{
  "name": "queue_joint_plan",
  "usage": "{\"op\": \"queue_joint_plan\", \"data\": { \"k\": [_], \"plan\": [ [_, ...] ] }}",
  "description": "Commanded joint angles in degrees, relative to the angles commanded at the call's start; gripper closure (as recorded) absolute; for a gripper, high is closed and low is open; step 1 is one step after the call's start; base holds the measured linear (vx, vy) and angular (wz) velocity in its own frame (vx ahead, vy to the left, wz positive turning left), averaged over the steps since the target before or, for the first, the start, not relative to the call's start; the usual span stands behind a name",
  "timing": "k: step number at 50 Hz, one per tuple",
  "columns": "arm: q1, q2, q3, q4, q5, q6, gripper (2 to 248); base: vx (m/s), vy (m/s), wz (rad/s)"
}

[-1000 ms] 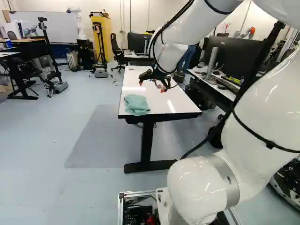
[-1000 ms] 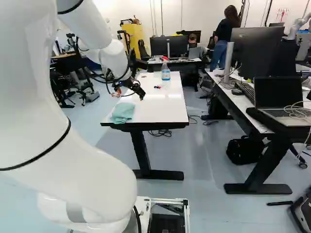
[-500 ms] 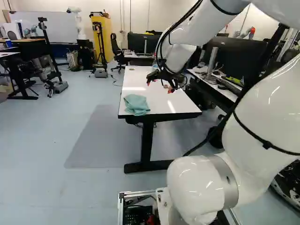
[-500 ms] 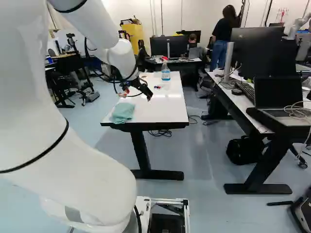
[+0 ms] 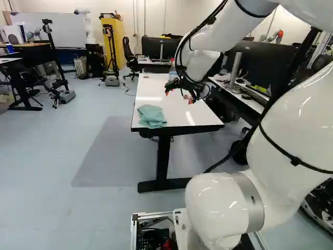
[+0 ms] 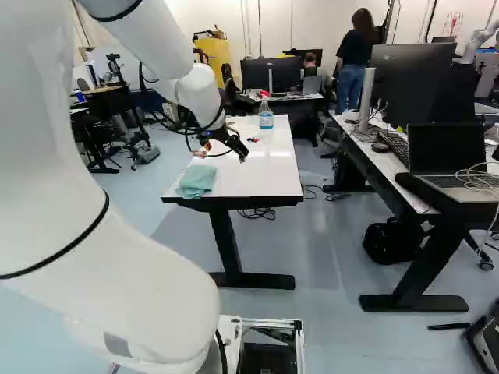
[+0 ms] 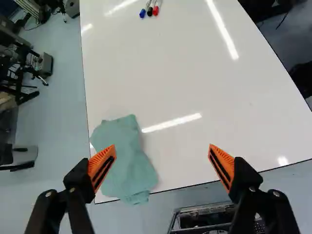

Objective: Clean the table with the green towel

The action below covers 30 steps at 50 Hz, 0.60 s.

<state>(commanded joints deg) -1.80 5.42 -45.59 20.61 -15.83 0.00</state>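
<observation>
- Two orange-padded fingers stand wide apart on the gripper, with nothing held between them.
- The green towel lies crumpled on the white table, near the middle of the left base view, at the table's near left corner.
- In the left base view, the towel sits lower and further left than the gripper, which hangs above the table.
- Seen along the gripper in the wrist view, one fingertip overlaps the towel below; the rest spreads partly into the gap.
- Three markers lie well ahead of the gripper.
- A bottle stands upper centre in the right base view.
</observation>
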Motion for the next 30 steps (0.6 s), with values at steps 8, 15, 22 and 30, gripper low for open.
{"op": "queue_joint_plan", "data": {
  "k": [8,15,22,30],
  "plan": [
    [0.04,0.22,0.84,-0.43,1.36,0.0,3,0.0,0.0,0.0],
    [0.08,0.47,1.81,-0.92,2.94,0.0,3,0.0,0.0,0.0],
    [0.13,0.77,2.95,-1.5,4.79,0.0,3,0.0,0.0,0.0],
    [0.2,1.17,4.49,-2.28,7.28,0.0,3,0.0,0.0,0.0]
  ]
}}
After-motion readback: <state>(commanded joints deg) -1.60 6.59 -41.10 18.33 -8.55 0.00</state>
